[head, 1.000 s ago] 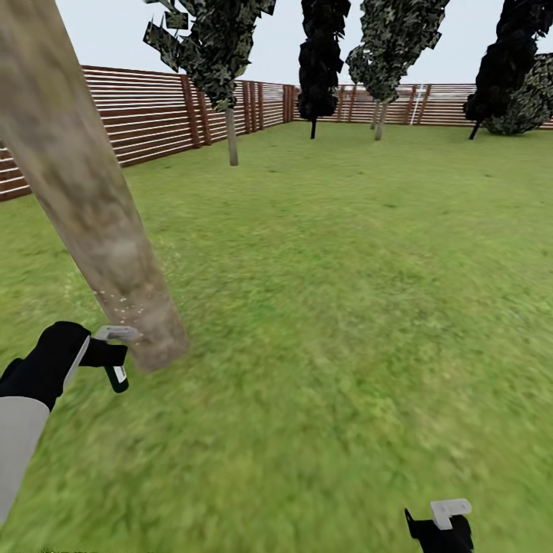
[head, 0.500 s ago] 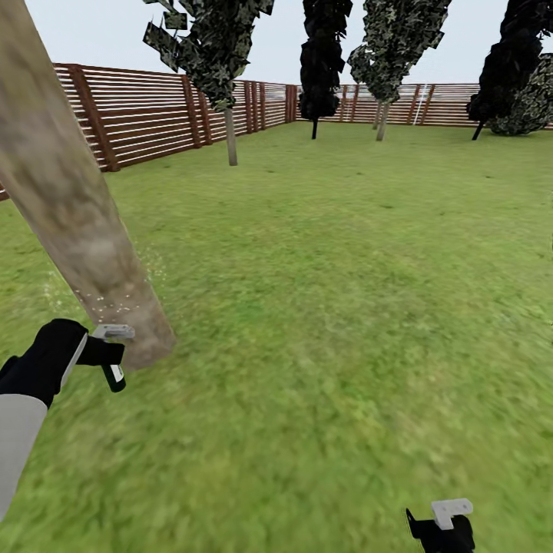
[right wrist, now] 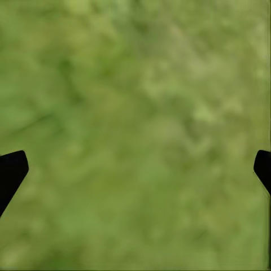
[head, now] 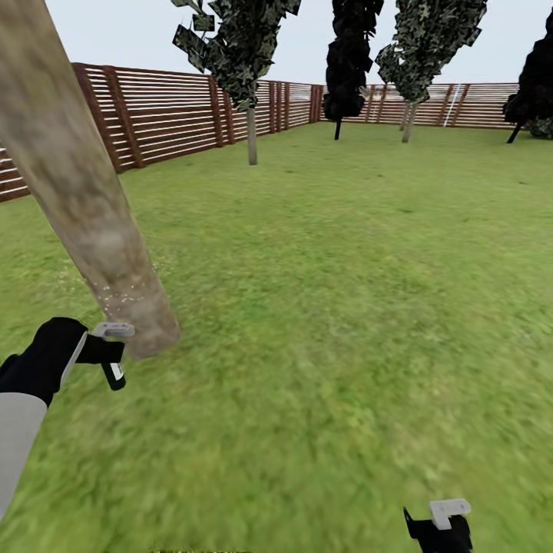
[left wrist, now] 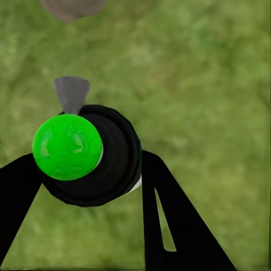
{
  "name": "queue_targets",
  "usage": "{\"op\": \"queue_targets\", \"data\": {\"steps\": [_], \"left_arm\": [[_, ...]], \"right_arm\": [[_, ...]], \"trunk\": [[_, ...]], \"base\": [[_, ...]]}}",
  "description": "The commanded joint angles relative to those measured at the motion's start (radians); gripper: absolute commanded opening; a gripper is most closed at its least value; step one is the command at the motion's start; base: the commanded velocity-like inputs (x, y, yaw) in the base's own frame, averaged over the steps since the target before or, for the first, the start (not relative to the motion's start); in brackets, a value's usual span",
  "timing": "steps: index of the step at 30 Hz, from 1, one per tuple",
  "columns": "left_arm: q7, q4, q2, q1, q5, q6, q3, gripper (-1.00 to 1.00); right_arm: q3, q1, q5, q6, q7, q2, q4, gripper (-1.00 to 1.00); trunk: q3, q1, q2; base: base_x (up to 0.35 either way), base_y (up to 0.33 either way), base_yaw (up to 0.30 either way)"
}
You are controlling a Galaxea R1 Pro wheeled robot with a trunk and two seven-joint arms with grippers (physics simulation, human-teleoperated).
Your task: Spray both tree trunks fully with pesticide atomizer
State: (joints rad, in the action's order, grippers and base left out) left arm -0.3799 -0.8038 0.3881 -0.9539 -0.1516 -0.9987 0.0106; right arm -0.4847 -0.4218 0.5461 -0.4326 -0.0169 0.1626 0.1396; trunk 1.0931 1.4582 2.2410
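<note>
A thick, mottled grey-brown tree trunk (head: 84, 200) leans across the left of the head view, with its base in the lawn. Tiny white specks of pesticide (head: 123, 296) dot the bark low down. Just in front of the base, my left gripper (head: 114, 355) is shut on the pesticide atomizer (head: 115, 374), a small dark sprayer. In the left wrist view the atomizer (left wrist: 116, 164) shows from above, with a bright green cap and a grey nozzle, between my two black fingers (left wrist: 166, 220). My right gripper (head: 439, 522) hangs low over the grass, its fingers (right wrist: 11, 172) wide apart and open.
A brown slatted fence (head: 169, 115) runs along the left and far side of the lawn. A tree with a thin pale trunk (head: 251, 138) stands near the fence, and darker trees (head: 346, 69) stand farther back. Open grass (head: 346, 307) spreads to the right.
The whole head view has shifted, so the camera has turned; fence and far trees now sit further right. The loose specks beside the trunk are fainter. Both grippers keep their places in the view.
</note>
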Motion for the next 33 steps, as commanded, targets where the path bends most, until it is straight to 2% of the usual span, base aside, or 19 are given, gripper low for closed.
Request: {"op": "queue_targets", "data": {"steps": [1,5,19,24,26,27,33], "left_arm": [[0.000,0.000,0.000,0.000,0.000,0.000,0.000,-1.00],[0.000,0.000,-0.001,-0.004,0.000,0.000,-0.001,-1.00],[0.004,0.000,0.000,-0.006,-0.001,0.001,0.001,-1.00],[0.042,0.002,0.002,-0.010,-0.002,-0.007,0.005,-1.00],[0.113,0.015,0.040,-0.002,0.000,-0.007,0.018,-1.00],[0.120,0.016,0.043,0.000,0.000,-0.006,0.027,-1.00],[0.126,0.017,0.039,0.007,0.001,-0.004,0.036,-1.00]], "right_arm": [[0.000,0.000,0.000,0.000,0.000,0.000,0.000,1.00],[0.000,0.000,0.000,0.000,-0.001,0.000,0.000,1.00],[0.000,0.000,0.000,0.000,-0.002,0.005,0.000,1.00],[0.000,0.000,0.000,0.000,-0.002,0.002,0.000,1.00],[0.000,0.000,0.000,0.000,-0.002,0.001,0.000,1.00],[0.000,0.000,0.000,0.000,-0.002,0.000,0.000,1.00],[0.000,0.000,0.000,0.000,-0.002,0.000,0.000,1.00]], "trunk": [[0.000,0.000,0.000],[0.000,0.000,0.000],[0.000,0.000,0.000],[0.000,0.000,0.000],[0.000,0.000,0.000],[0.000,0.000,0.000],[0.000,0.000,0.000]], "base": [[0.000,-0.274,0.278],[0.000,-0.274,0.224],[0.024,-0.267,0.007],[0.293,-0.076,0.179],[0.330,-0.001,0.273],[0.320,0.000,0.274],[0.118,0.000,0.274]]}}
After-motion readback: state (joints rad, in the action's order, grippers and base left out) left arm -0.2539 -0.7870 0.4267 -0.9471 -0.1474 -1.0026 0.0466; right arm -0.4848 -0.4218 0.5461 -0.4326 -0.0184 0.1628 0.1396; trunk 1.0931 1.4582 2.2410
